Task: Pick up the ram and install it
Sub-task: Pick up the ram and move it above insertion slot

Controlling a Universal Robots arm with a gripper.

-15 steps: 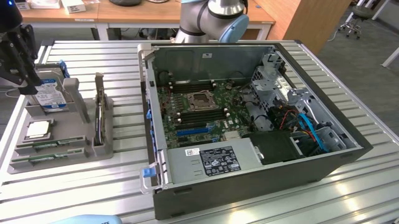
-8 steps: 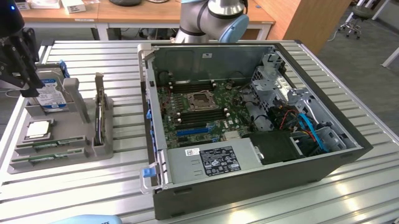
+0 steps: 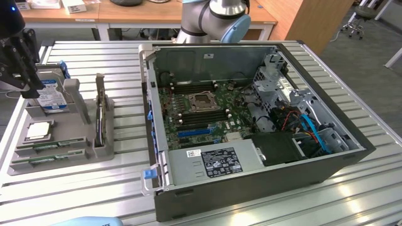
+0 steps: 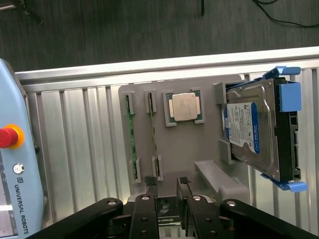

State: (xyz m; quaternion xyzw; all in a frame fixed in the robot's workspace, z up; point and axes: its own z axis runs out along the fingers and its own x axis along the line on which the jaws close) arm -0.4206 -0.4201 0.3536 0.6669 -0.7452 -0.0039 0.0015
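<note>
On the exterior view's left, one grey plastic tray [image 4: 189, 144] holds two long green circuit-board sticks, the ram [image 4: 153, 130] and its twin [image 4: 131, 134], and one square silver processor [image 4: 183, 106]. The black gripper [image 4: 167, 181] hovers above, fingers apart, empty.

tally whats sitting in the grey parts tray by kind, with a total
ram sticks: 2
processor chip: 1
hard drive: 1
upright card: 1
total: 5

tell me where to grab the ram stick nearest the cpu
Probably pinch the ram stick mid-length across its flat faces, coming straight down: it stands on edge in the grey tray, with holders covering both ends.
</note>
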